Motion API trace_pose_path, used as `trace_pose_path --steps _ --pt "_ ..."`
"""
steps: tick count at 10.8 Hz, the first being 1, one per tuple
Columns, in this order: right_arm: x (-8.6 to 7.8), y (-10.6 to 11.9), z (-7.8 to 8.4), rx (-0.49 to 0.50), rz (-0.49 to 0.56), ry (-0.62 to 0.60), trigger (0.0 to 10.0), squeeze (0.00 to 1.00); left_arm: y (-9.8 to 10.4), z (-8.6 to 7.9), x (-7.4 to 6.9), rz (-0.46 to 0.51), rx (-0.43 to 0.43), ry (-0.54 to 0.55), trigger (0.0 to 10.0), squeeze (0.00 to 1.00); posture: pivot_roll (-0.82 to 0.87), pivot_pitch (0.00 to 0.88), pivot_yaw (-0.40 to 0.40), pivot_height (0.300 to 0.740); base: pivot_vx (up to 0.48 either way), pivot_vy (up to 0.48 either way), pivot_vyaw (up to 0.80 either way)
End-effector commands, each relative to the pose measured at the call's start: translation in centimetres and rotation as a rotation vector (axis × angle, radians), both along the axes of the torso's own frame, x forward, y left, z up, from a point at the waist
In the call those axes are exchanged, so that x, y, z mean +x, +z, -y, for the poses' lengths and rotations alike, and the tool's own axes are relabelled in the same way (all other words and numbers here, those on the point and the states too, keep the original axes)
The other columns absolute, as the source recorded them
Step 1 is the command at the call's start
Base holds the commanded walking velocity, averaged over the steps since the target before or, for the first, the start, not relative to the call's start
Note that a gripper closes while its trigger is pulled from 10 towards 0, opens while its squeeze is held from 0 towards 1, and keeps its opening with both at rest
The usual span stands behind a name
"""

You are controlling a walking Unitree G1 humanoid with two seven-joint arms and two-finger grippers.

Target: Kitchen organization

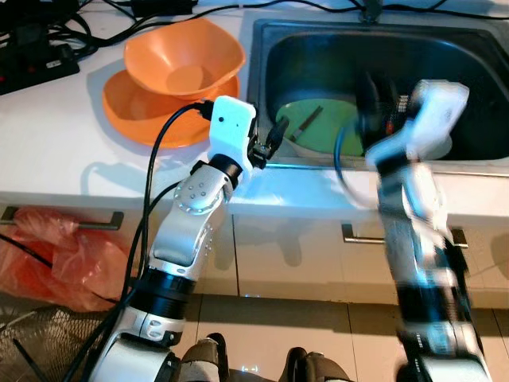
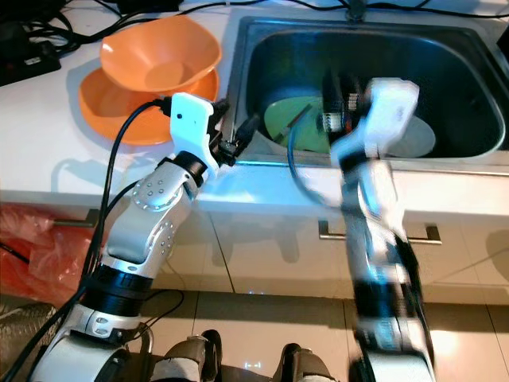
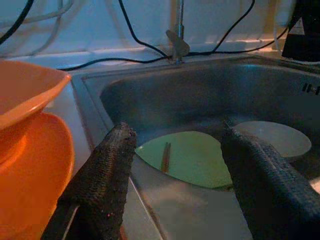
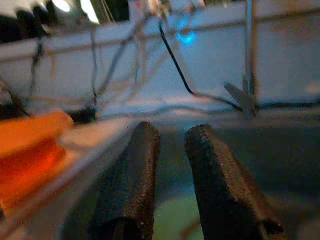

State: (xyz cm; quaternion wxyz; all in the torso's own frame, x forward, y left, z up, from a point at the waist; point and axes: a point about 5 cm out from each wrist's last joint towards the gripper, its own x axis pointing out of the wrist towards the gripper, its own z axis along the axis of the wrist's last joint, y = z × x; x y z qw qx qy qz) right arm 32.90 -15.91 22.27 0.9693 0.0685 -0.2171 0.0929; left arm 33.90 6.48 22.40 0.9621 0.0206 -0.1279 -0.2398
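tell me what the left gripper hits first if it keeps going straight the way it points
Probably the green plate lying in the sink. The left gripper, fingers open, sits at the sink's front rim aimed in over it. Depth is uncertain.

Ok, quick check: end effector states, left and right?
Left end effector: open, empty, at the sink's front edge.
Right end effector: fingers narrowly apart, nothing between them, over the sink.

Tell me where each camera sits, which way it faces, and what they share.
Eye views: on the head, looking down at counter and sink; both arms show.
Left wrist view: along the open left pincer toward the green plate.
Right wrist view: blurred, along the right pincer over the sink.
Shared: orange bowl, green plate.
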Motion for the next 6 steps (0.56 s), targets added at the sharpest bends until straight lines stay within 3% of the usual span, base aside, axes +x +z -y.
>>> trace_pose_path --steps 1,6 --pt "-0.4 -0.1 0.3 -0.026 -0.004 -0.018 10.0 0.0 -0.4 -0.1 -0.1 0.0 0.0 0.012 10.0 0.0 0.08 0.194 0.007 0.74 0.0 0.0 0.0" --pt "-2.7 -3.1 1.0 -0.073 -0.104 -0.071 10.0 0.0 -2.3 -1.2 -0.7 -0.018 -0.026 0.058 10.0 0.0 0.05 0.173 0.025 0.74 0.0 0.0 0.0"
